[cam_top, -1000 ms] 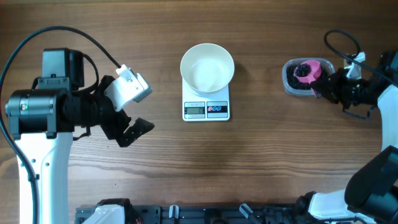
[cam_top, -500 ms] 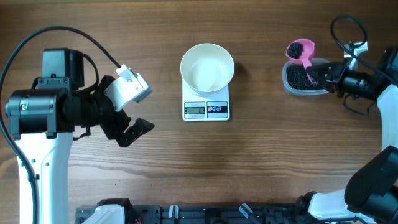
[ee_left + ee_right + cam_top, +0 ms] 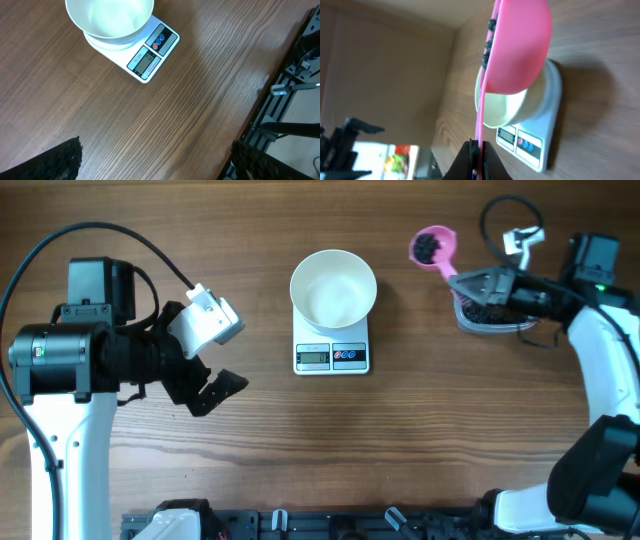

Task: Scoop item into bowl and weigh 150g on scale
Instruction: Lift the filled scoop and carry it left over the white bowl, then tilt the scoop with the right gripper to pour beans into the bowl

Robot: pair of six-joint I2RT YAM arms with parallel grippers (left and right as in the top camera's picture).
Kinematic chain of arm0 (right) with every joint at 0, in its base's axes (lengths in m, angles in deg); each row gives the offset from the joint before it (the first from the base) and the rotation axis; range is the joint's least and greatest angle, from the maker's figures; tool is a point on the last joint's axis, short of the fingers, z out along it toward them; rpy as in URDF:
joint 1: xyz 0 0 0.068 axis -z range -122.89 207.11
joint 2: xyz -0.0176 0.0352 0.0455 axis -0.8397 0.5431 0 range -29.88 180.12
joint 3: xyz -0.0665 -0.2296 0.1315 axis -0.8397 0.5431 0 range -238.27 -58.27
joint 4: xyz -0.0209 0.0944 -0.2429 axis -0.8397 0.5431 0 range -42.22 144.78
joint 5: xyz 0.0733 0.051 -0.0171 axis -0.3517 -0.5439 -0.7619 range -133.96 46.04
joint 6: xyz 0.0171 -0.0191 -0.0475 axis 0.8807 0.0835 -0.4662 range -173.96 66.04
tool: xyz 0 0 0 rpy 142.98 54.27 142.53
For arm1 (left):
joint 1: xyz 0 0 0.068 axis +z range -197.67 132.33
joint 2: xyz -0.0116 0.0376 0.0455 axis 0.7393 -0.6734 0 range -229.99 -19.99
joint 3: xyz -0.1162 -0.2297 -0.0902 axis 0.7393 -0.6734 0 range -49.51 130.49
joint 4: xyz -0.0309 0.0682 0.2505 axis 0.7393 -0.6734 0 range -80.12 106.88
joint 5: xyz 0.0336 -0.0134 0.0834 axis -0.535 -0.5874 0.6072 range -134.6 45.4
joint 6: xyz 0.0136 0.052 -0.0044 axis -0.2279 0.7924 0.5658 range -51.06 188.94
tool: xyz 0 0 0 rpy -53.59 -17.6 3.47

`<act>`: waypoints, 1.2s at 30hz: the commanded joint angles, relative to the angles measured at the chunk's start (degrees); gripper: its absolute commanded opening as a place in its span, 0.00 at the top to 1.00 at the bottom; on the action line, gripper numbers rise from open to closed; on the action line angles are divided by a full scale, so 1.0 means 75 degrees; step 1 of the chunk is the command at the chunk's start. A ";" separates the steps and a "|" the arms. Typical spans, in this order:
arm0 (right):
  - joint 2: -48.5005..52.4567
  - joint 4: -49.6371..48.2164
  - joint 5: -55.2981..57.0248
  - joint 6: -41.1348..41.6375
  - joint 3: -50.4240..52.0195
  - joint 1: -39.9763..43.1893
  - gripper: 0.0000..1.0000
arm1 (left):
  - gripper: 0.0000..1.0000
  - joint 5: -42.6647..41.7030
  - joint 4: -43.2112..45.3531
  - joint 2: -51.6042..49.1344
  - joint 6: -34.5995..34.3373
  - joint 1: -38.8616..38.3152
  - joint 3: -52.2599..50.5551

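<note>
Seemingly the job is barely begun. Far to the left of the small white rectangular kitchen scale [image 3: 332, 357], the left gripper [image 3: 220, 395] hangs idle over the brown wooden table [image 3: 400, 440], its jaws spread wide with nothing between them. It is well clear of the scale and, I judge, no hindrance.

On the scale's platform sits the round white bowl [image 3: 333, 292], covering all but the front strip with the display and three buttons. The bowl's inside looks bare white in both the overhead and left wrist views, so I take it that nothing has been poured; the display is too small to read.

Up and to the right of the scale, near the bowl but apart from its rim, the pink plastic scoop [image 3: 434, 248] carries a small load of tiny black beads [image 3: 427, 246]. The right gripper [image 3: 470, 283] is clamped tight on the scoop's thin handle. Farther right of the scale, the clear plastic tub [image 3: 485, 320] holds the rest of the beads, partly hidden under the right arm.

What remains, as I judge it: tip this scoopful into the bowl, then repeat until the scale reads the target. Only bare wood lies between scoop and bowl. Beads sit right at the cup's lip in the right wrist view, so a spill seems possible.
</note>
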 commanded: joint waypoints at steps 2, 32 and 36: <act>-0.0047 -0.0650 -0.0259 -0.0020 -0.0052 -0.0729 0.96 | 0.00 -0.0055 -0.0009 0.0090 0.0073 0.0041 0.0108; -0.0047 -0.0615 0.4599 -0.2413 -0.0052 -0.3191 0.96 | 0.00 -0.0055 -0.0009 0.0090 0.0073 0.0041 0.0108; -0.0047 -0.0545 0.5182 -0.2442 -0.0052 -0.3488 0.96 | 0.00 -0.0055 -0.0009 0.0090 0.0073 0.0041 0.0108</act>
